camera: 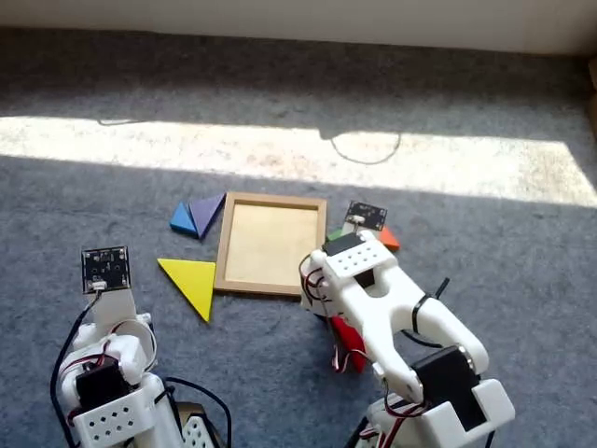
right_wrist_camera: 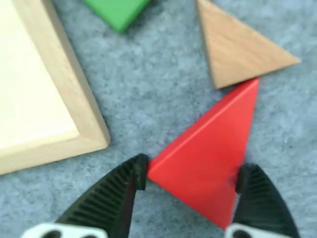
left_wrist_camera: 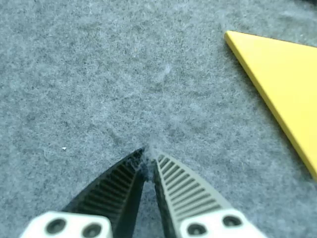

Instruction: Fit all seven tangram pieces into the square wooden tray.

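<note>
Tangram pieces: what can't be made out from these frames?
- Green piece: right wrist view, cut off by the frame edge; high view, mostly under the right arm.
- Red triangle: high view, largely under that arm.
- Yellow triangle: left wrist view, cut off by the edge.
- Wooden tray: right wrist view, cut off by the edge.
</note>
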Robot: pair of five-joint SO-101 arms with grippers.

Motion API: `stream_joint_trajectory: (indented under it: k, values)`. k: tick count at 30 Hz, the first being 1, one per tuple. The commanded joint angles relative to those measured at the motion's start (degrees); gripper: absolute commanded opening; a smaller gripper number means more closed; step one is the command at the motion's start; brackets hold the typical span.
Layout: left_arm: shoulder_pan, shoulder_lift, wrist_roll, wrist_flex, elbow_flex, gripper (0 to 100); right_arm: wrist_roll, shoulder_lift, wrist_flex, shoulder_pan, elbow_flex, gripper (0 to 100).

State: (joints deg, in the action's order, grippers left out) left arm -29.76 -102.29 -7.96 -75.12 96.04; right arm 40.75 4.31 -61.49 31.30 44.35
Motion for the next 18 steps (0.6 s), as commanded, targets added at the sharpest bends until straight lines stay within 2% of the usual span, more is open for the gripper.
stream_joint_trajectory:
  k: [1,8,18]
  values:
    - [-0.8,-1.8,-0.1,-0.4,1.2,1,-0.7,-0.5,-3.2,0.7,-0.4,23.3]
    - [-0.8,-1.8,-0.1,-0.4,1.2,1,-4.3,5.2,-9.5,0.3,-5.4,23.2]
    - [-0.8,-1.8,-0.1,-0.4,1.2,1,-4.3,19.2,-10.1,0.6,-5.4,23.2]
